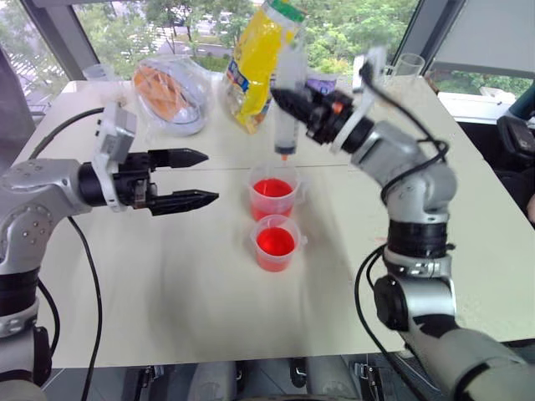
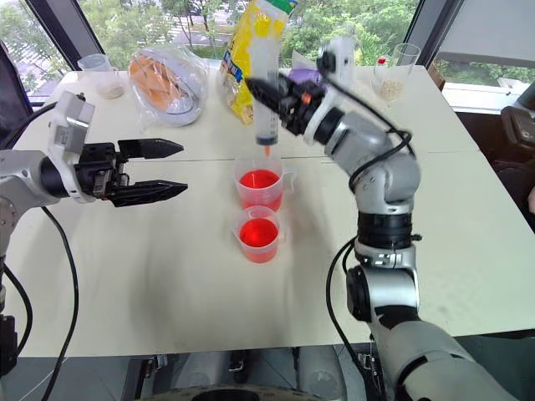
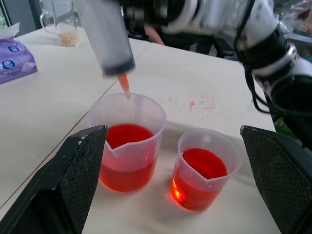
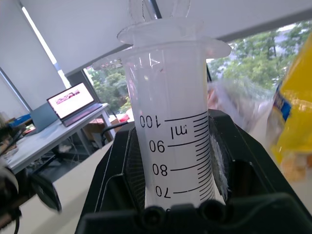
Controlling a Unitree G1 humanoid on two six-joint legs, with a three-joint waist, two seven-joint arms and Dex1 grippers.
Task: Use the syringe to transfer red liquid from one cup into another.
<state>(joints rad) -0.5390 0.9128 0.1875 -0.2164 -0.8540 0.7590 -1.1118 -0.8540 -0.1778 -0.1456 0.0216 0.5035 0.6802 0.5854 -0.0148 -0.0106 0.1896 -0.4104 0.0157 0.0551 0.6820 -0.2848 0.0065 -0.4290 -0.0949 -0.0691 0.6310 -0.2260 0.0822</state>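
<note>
Right gripper [image 2: 266, 93] is clamped on the syringe [image 1: 287, 104], barrel upright, its orange tip hanging just above the far cup [image 1: 272, 194] and not quite touching the red liquid [image 3: 127, 137] inside. The near cup [image 1: 275, 242] sits just in front of it, close beside it, also red inside. Over on the left, the left gripper [image 1: 194, 179] hovers above the white table [image 1: 167, 276] with its two black fingers spread wide, holding nothing, pointing across toward the cups. Behind them, a yellow bag [image 1: 255, 58] and a clear plastic bag [image 1: 170, 93] near the table's far edge.
</note>
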